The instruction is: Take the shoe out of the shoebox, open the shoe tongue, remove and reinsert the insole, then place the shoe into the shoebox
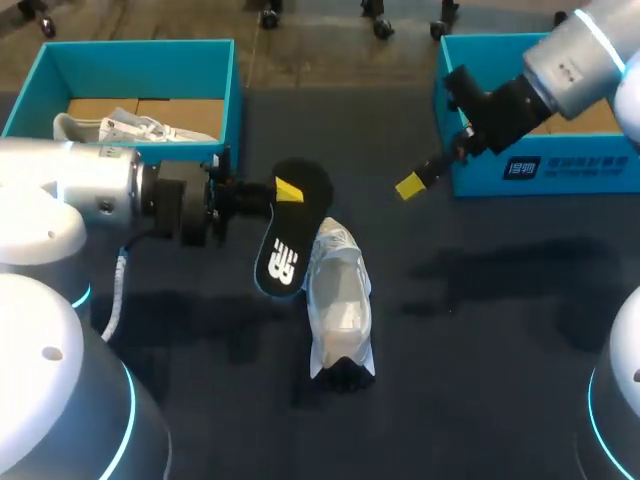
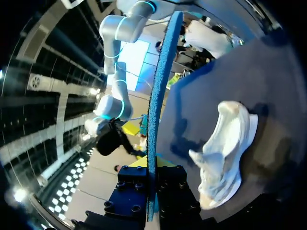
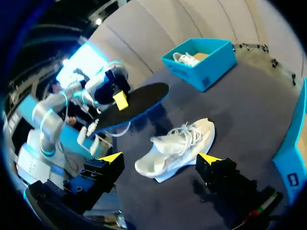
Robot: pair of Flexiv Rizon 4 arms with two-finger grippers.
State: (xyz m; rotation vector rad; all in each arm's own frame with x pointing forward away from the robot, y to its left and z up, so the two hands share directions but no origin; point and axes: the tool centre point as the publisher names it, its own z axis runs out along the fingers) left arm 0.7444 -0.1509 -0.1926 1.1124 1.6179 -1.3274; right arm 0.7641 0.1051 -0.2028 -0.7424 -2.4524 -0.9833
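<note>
Closest to us, our left pincer [image 2: 151, 179] is clamped on the insole [image 1: 290, 235], its fingers pressing from two sides near the far end. The black pad hangs lifted off the bench [image 1: 500, 310] with its printed face upward, and its blue underside shows edge-on in the left wrist view. Its long axis runs from far to near. The shoe [image 1: 340, 300] lies just beside it on our right and lower down, resting on the bench with its own long axis running nearly the same way. We think the coming move turns on this relation: the two lengths run almost parallel, but the insole needs to go round too, not just sideways to the right and down. From above, the near half of the insole overlaps the shoe's left edge, and we cannot tell whether they touch. Nor can we tell for sure which end of the shoe is the toe, or how far the tongue stands open, and that decides which end of the insole must lead. We judge the insole to be out and its return not yet begun. Our right pincer [image 3: 159, 158] holds nothing, its fingers wide apart, hovering well to the right of the shoe near the right shoebox [image 1: 470, 130]; the left arm is much the nearer. At the far left, the left shoebox [image 1: 140, 60] holds a second shoe [image 1: 130, 128]
</note>
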